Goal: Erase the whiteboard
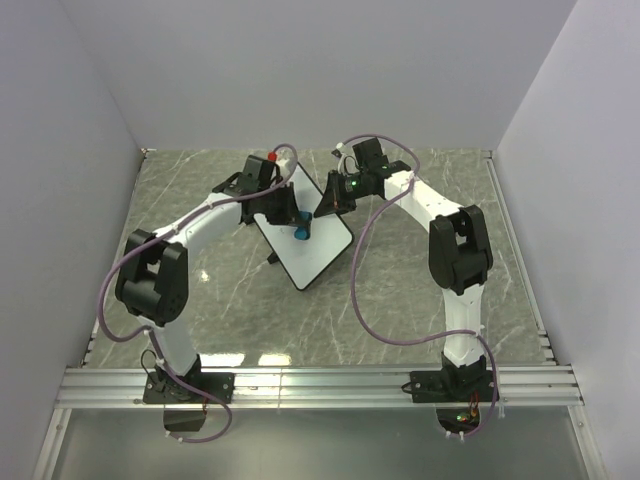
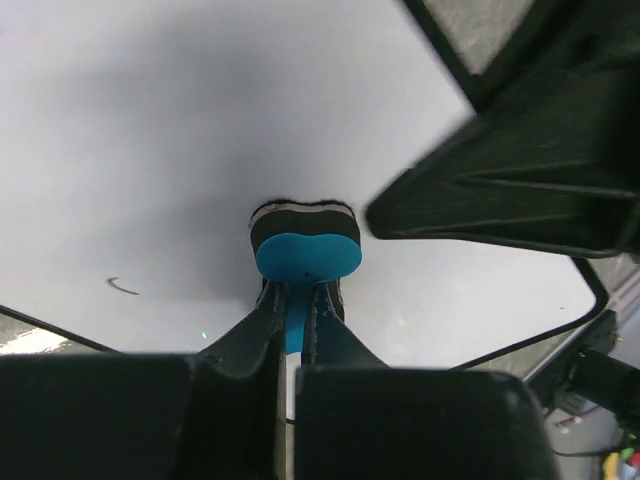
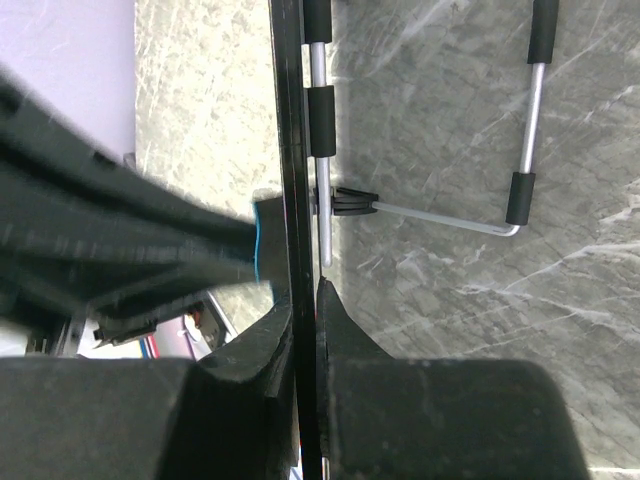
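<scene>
Now we see the left end effector (image 2: 297, 300) clamped tight on the blue eraser (image 2: 305, 255), pressed against the whiteboard (image 1: 318, 250), which the right end effector (image 3: 305, 287) pinches by its edge, tilted at mid-counter (image 1: 400, 300).

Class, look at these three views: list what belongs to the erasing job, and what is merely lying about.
In the job:
whiteboard, gripped at its edge by the right pincer
blue eraser, held against it by the left pincer
small black mark on the board

Lying about:
red-capped item by the left wrist, too small to identify
marble table
</scene>
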`<state>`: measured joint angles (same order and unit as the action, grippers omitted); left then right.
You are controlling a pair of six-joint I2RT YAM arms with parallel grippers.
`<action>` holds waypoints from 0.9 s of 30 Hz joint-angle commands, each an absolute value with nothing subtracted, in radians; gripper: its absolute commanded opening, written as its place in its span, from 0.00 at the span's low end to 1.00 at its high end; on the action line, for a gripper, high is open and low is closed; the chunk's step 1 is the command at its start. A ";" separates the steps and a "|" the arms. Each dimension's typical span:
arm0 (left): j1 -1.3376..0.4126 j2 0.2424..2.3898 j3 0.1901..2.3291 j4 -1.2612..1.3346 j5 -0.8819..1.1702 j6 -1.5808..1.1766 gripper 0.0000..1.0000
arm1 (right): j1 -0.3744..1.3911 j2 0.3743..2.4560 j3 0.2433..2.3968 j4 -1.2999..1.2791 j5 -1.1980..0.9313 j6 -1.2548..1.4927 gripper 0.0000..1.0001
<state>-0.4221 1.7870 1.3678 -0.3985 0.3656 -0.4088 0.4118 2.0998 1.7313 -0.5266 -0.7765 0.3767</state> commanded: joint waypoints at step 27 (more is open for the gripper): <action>-0.543 1.781 1.238 -0.319 0.451 -0.445 0.00 | 0.479 2.088 1.712 -0.634 -0.779 0.423 0.00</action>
